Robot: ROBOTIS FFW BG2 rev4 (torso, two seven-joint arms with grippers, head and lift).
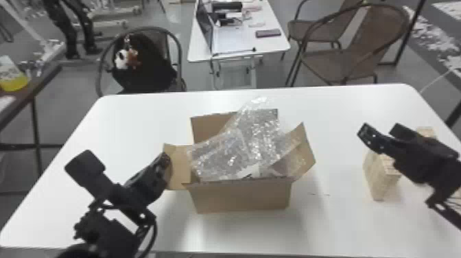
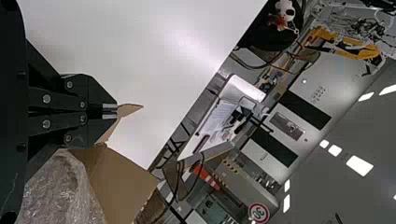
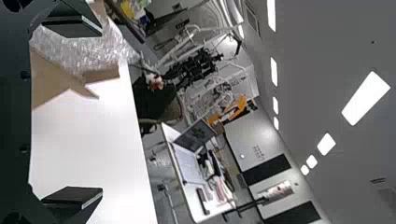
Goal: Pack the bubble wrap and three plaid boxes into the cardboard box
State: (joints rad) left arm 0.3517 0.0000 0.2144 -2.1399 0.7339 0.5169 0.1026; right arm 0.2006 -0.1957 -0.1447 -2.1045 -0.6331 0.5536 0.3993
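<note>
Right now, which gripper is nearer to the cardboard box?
Left: the left gripper is at the left flap of the cardboard box; the right gripper is off to the box's right, near a plaid box.

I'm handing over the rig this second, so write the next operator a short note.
Left gripper: jaws closed at the left flap; can't tell if they pinch it.
Right gripper: jaws open, empty, by the plaid boxes at the right of the table.
Done: bubble wrap in the cardboard box, sticking up past its rim.
To do: pack the plaid boxes outside; their count is partly hidden.
</note>
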